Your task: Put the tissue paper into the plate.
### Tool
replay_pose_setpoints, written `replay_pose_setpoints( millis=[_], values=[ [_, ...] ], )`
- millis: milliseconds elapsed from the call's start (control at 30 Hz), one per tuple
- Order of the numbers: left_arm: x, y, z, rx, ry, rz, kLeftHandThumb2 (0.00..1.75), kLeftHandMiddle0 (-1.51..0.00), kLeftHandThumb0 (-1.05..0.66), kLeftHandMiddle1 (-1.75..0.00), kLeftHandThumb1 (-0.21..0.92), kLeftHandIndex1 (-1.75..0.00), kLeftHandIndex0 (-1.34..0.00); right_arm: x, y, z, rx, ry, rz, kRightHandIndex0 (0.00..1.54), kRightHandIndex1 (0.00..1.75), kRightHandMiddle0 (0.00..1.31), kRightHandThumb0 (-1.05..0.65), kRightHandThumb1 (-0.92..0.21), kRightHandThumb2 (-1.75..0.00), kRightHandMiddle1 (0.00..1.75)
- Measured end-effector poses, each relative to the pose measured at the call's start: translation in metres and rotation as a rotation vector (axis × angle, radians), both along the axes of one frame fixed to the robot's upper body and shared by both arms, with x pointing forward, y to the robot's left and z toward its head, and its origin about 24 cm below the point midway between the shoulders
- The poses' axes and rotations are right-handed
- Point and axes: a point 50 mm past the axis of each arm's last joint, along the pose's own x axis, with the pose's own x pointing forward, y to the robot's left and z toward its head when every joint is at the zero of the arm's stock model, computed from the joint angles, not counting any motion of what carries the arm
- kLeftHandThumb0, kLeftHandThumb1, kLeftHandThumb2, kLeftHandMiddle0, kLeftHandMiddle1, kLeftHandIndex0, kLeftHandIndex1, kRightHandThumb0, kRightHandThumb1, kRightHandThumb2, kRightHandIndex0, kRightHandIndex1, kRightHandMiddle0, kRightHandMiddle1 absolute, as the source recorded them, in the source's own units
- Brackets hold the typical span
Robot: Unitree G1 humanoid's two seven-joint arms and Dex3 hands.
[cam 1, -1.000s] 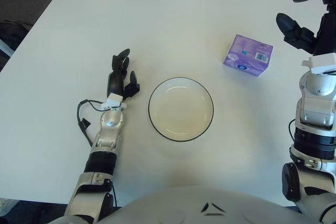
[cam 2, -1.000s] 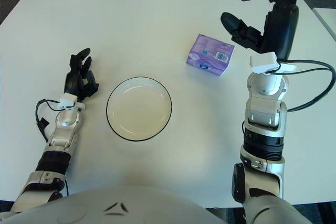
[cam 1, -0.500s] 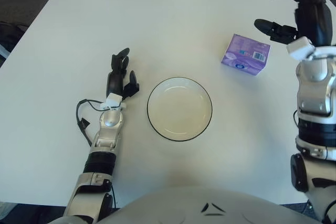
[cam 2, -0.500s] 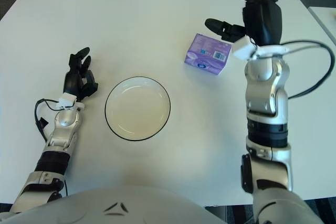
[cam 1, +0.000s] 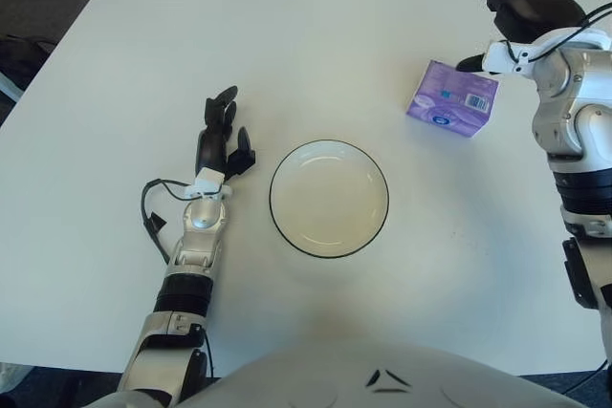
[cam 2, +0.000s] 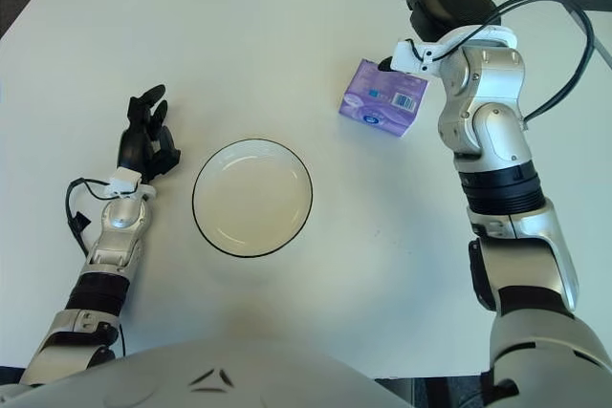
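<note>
Right hand (cam 2: 442, 9) hovers open beside tissue pack (cam 2: 382, 110); left hand (cam 2: 143, 140) open.

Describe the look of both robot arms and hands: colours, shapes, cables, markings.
Both arms are silver-grey cylindrical segments joined by black ribbed bands. The left robot hand has black fingers, a small white block at its wrist, and a thin black cable looping beside the forearm. The right robot hand is black too, with a white wrist block and a thick black cable.

Table (cam 1: 316, 54): plain white. Plate (cam 1: 329, 199): cream-white with a thin black rim. Tissue paper (cam 1: 452, 98), right of the plate: purple pack with a white label patch. Left hand (cam 1: 218, 136), left of the plate: black fingers.
</note>
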Motion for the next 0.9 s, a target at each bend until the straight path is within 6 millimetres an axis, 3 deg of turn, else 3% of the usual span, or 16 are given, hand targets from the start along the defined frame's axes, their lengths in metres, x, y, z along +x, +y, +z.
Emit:
replay_pose_setpoints(
  millis=[333,900],
  values=[
    [0.001,0.000,-0.001,0.000,0.003,0.000,0.87,-0.38,-0.72,0.00,0.92,-0.79,0.00,0.026,-0.016,-0.024,-0.040,0.003,-0.006,0.00,0.00,0.00,-1.05,-0.92,-0.15,0.00],
    [0.001,0.000,-0.001,0.000,0.001,0.001,0.87,-0.38,-0.71,0.00,0.92,-0.79,0.00,0.030,-0.018,-0.030,-0.031,-0.014,0.032,0.00,0.00,0.00,-1.05,-0.92,-0.21,0.00]
  ],
)
